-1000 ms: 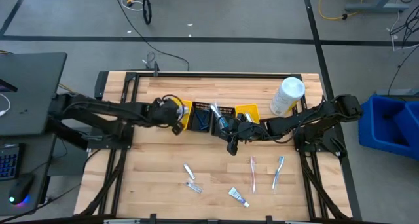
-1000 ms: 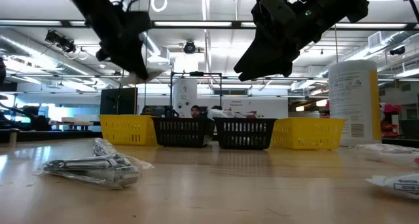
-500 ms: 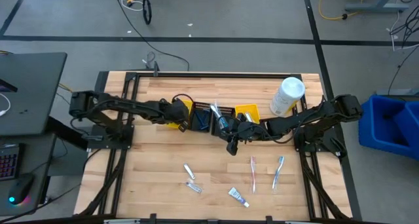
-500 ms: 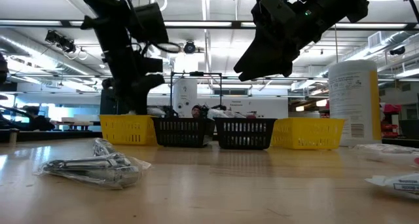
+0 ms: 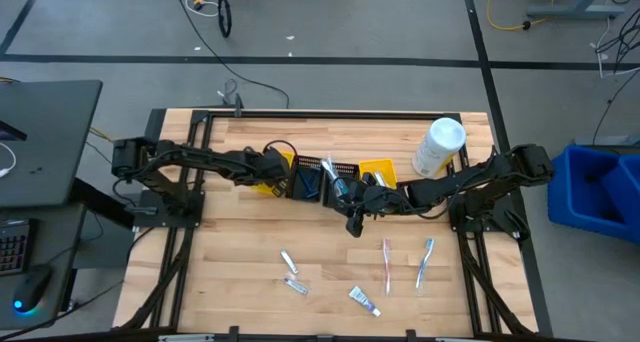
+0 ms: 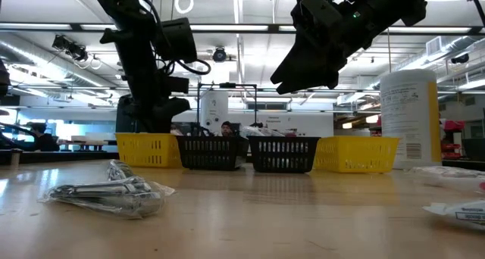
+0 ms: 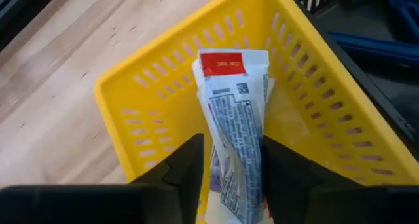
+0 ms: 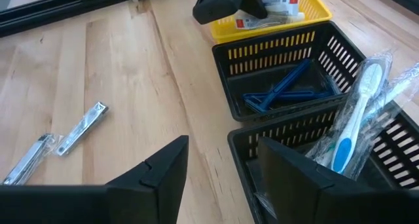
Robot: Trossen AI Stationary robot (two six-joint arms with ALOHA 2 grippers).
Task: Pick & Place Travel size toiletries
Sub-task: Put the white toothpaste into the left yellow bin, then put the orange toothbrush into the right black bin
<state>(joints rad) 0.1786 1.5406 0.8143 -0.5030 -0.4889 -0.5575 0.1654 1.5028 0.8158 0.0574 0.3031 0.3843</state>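
My left gripper [image 7: 232, 144] reaches down into the left yellow basket [image 7: 131, 99], its fingers apart on either side of a white toothpaste packet with a red label [image 7: 229, 86] that lies in the basket. In the high view this gripper [image 5: 275, 177] is at the row's left end. My right gripper [image 8: 222, 178] stands open and empty above the table, near the two black baskets [image 8: 288, 67]. One black basket holds blue razors [image 8: 281, 93], the other wrapped toothbrushes [image 8: 357, 112]. More toiletries lie on the near table: small packets [image 5: 292, 274], a tube [image 5: 364, 300], a pink toothbrush [image 5: 387, 265] and a blue one [image 5: 425, 260]. My left gripper comes at the toothpaste packet from above, slanting down, one finger [image 7: 193, 158] on each long side of it. The packet's far end [image 7: 226, 63] rests in the basket. Whether the fingers touch the packet, I cannot tell.
A tall white bottle [image 5: 438, 147] stands at the far right, beside the right yellow basket [image 5: 378, 169]. Wrapped metal clippers [image 8: 82, 126] lie on the wood near my right gripper. Black frame rails [image 5: 180, 262] run along both table sides.
My left gripper has gone down and toward the table's right, tipping steeper, carrying the white packet from above the table into the left yellow basket. The packet now lies low in that basket.
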